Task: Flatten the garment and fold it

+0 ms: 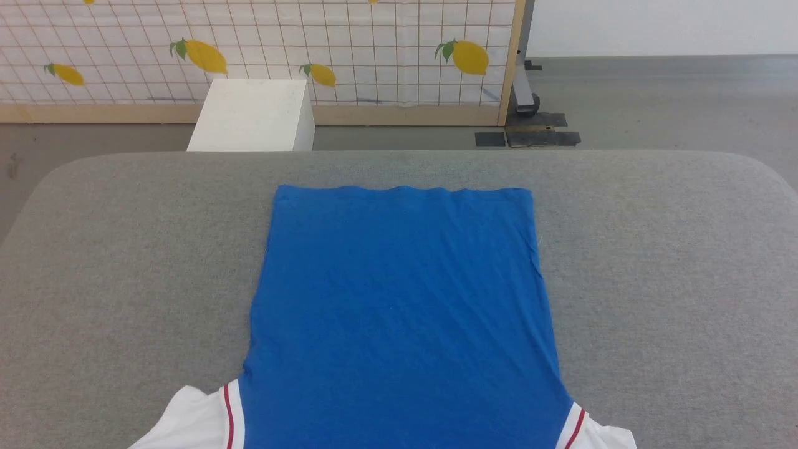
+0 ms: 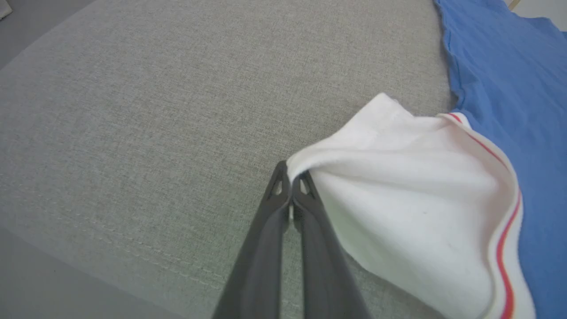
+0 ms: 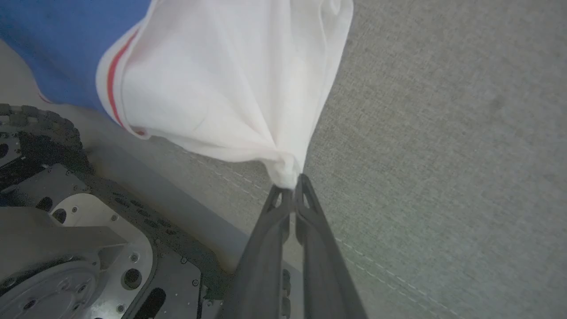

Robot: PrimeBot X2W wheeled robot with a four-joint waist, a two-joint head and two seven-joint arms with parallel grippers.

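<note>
While garment (image 1: pixel 399 299) lies blue and flat at middle of grey table (image 1: pixel 673 280), hem toward table's far edge, my left gripper (image 2: pixel 291 178) pinches tip of white left sleeve (image 2: pixel 398 177), fingers pressed together on cloth, close to table's near edge. My right gripper (image 3: pixel 293 185) clamped same way on bunched tip of white right sleeve (image 3: pixel 230 88), also by table's near edge. White box (image 1: pixel 252 115) beyond table's far edge.

Grey fabric table (image 1: pixel 654 262) spans lower frame. White box (image 1: pixel 252 115) upper left behind it, lemon-print screen (image 1: pixel 374 37) across top, caster stand (image 1: pixel 525 93) upper right on grey floor (image 1: pixel 673 100).
</note>
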